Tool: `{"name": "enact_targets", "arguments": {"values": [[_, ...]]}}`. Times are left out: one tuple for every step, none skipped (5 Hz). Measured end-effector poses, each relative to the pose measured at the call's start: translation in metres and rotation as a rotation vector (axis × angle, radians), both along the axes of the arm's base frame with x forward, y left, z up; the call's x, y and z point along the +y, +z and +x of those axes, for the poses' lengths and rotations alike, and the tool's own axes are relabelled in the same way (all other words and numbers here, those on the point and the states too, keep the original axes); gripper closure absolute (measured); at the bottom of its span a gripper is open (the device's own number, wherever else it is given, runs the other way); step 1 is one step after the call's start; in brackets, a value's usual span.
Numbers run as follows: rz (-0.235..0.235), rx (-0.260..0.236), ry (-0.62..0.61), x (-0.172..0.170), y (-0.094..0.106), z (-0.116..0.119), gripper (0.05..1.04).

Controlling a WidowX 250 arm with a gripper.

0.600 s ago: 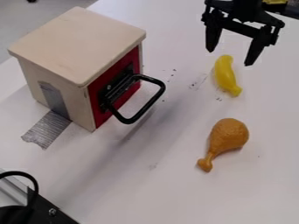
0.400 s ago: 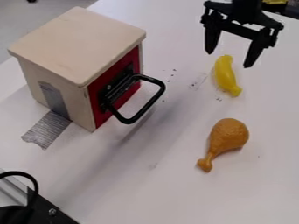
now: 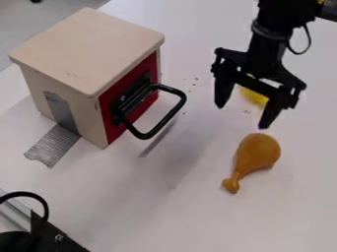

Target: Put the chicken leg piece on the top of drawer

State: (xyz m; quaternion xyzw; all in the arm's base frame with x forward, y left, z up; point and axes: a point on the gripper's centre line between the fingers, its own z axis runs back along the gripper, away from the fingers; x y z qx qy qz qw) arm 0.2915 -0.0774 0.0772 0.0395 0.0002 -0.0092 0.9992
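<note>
Okay, we're pre-grab, jaws wide apart; next we'd lower around the chicken leg [image 3: 257, 151], away from the bench's [image 3: 191, 211] left edge.

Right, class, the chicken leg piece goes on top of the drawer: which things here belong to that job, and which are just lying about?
Belong to the job:
- chicken leg
- drawer
- gripper

Lying about:
- yellow toy, partly behind the gripper
- grey tape by the drawer

One each: drawer [image 3: 89, 54], drumstick [image 3: 257, 152], yellow toy [image 3: 255, 98]
</note>
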Motion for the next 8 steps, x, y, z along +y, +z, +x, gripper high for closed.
{"name": "enact_targets", "arguments": {"values": [[-0.002,-0.034,-0.029,-0.009,0.001,-0.040,0.083],[0.027,-0.039,-0.010,-0.007,-0.016,-0.049,0.083],[0.041,-0.044,0.006,-0.004,-0.037,-0.048,0.083],[0.068,-0.038,0.049,0.002,-0.064,-0.047,0.083],[0.053,-0.023,0.071,-0.001,-0.077,-0.046,0.087],[0.041,-0.053,0.094,-0.008,-0.079,-0.038,0.085],[0.040,-0.053,0.095,-0.011,-0.082,-0.033,0.085],[0.033,-0.069,0.090,-0.013,-0.084,-0.025,0.125]]}}
